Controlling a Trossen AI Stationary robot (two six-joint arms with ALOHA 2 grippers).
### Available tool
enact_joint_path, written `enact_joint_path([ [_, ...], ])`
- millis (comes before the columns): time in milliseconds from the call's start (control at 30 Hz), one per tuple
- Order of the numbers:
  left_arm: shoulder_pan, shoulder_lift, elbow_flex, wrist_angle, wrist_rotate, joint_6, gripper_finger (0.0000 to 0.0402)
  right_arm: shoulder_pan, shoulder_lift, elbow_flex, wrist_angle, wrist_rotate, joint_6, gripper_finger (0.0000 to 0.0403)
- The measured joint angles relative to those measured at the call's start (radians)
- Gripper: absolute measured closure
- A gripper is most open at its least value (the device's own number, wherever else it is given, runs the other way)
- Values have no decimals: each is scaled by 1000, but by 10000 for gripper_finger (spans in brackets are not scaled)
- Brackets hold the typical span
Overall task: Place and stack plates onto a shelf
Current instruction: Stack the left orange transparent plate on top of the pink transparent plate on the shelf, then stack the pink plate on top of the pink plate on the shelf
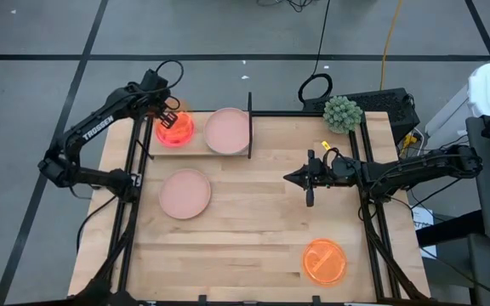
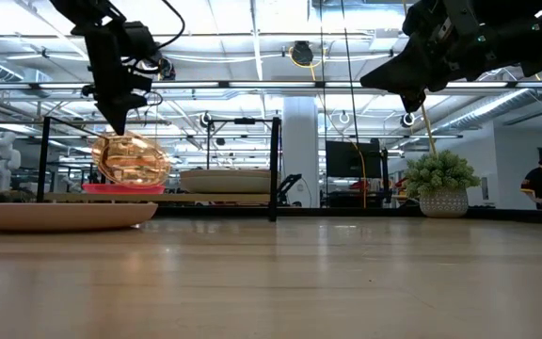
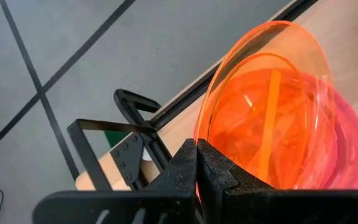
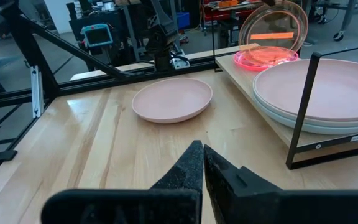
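Left claw (image 2: 119, 127) pinches orange plate (image 2: 130, 158) by rim, tilted above pink plate (image 2: 122, 188) on shelf (image 1: 153, 146). Level plate, lower centred, then release. Right claw (image 1: 294, 178) closed, empty, idle mid-counter.

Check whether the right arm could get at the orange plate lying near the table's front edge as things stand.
Probably yes. The orange plate lies alone on bare table on the right arm's side, nothing over it or beside it. The right gripper hovers empty above mid-table, jaws shut, so they must open first.
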State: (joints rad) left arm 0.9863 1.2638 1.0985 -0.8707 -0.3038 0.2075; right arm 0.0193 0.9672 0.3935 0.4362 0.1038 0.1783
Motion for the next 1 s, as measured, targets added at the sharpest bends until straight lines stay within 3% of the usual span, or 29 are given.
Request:
enact_joint_path([
  [133, 0, 6, 0, 9, -1, -7, 394, 0, 0, 0, 0, 0, 0, 403],
  [433, 0, 6, 0, 2, -7, -23, 339, 0, 0, 0, 0, 0, 0, 403],
  [800, -1, 6, 0, -32, -6, -46, 335, 0, 0, 0, 0, 0, 0, 403],
  [1000, -51, 4, 0, -41, 97, -53, 334, 0, 0, 0, 0, 0, 2, 403],
])
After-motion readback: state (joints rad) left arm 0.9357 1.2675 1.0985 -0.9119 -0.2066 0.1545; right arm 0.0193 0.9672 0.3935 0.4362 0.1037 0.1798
